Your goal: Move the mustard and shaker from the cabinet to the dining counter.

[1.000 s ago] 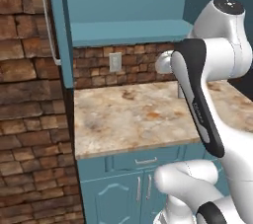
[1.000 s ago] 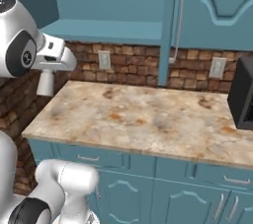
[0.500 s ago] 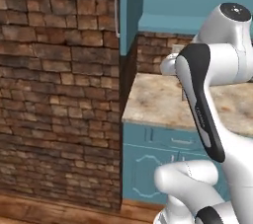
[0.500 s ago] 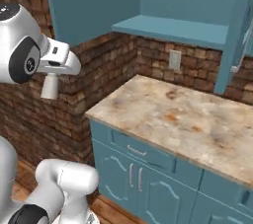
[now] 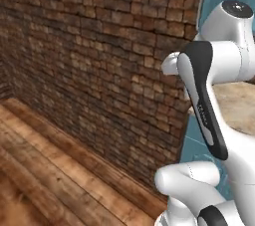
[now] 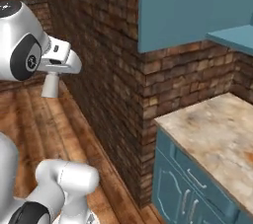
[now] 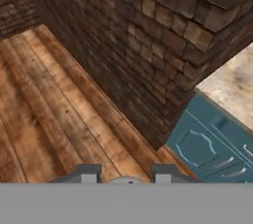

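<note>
Hand view: hand (image 7: 126, 177) at 6 o'clock, its two dark fingertips (image 7: 88, 173) drawn in close on a small pale grey rounded top, which reads as the shaker (image 7: 129, 180). Little of it shows above the bottom edge, so the shape below the top cannot be told. The fingers pinch it from either side.

Beyond the hand, a wooden floor (image 7: 44, 99) runs from 9 o'clock down to 6. A brick wall (image 7: 148, 25) crosses from 11 o'clock to 3, ending in a corner near centre. At 4 o'clock, teal drawers (image 7: 207, 149) sit against the brick, with a strip of marbled counter (image 7: 232, 90) above them at 3 o'clock.

Right base view: white arm (image 6: 24, 45) at 9 o'clock, raised over the floor and well apart from the counter. The cabinet (image 6: 197, 11) hangs at 1 o'clock, its teal shelf edge (image 6: 232, 35) at 2 to 3 o'clock. The marbled counter lies at 4 o'clock, with the drawers beneath it at 5.

Left base view: the arm rises at 3 to 5 o'clock, brick wall from 9 through 12, floor at 7 to 8. A sliver of teal cabinet shows at 1 o'clock behind the arm.
</note>
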Controlling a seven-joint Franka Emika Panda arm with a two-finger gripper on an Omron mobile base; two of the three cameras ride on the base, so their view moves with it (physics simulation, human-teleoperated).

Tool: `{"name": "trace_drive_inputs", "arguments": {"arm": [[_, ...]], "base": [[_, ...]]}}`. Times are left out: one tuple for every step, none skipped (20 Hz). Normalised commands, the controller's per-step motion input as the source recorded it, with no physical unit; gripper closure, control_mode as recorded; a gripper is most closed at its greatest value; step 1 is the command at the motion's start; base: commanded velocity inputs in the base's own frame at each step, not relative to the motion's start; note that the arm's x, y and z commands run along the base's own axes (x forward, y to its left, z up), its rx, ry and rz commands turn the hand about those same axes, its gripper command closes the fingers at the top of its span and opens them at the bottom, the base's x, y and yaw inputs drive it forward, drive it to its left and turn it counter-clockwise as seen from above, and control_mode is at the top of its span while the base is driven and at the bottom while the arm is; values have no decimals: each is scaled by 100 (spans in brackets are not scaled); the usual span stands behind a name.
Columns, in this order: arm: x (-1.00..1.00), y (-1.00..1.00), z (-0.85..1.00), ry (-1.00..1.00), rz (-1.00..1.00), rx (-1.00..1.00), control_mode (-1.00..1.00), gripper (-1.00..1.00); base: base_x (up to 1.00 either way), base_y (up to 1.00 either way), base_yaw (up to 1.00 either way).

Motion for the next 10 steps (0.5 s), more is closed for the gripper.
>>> {"name": "trace_drive_inputs", "arguments": {"arm": [[0, 0, 0, 0, 0, 0, 100, 100], [0, 0, 0, 0, 0, 0, 100, 100], [0, 0, 0, 0, 0, 0, 100, 100], [0, 0, 0, 0, 0, 0, 100, 100], [0, 0, 0, 0, 0, 0, 100, 100], [0, 0, 0, 0, 0, 0, 100, 100], [0, 0, 0, 0, 0, 0, 100, 100], [0, 0, 0, 0, 0, 0, 100, 100], [0, 0, 0, 0, 0, 0, 100, 100], [0, 0, 0, 0, 0, 0, 100, 100]], "base": [[-28, 52, 77], [-28, 52, 77], [-27, 52, 76], [-24, 56, 76], [-24, 56, 75], [-23, 56, 75], [-23, 56, 75], [-22, 56, 75], [-14, 41, 75], [-15, 48, 74]]}}
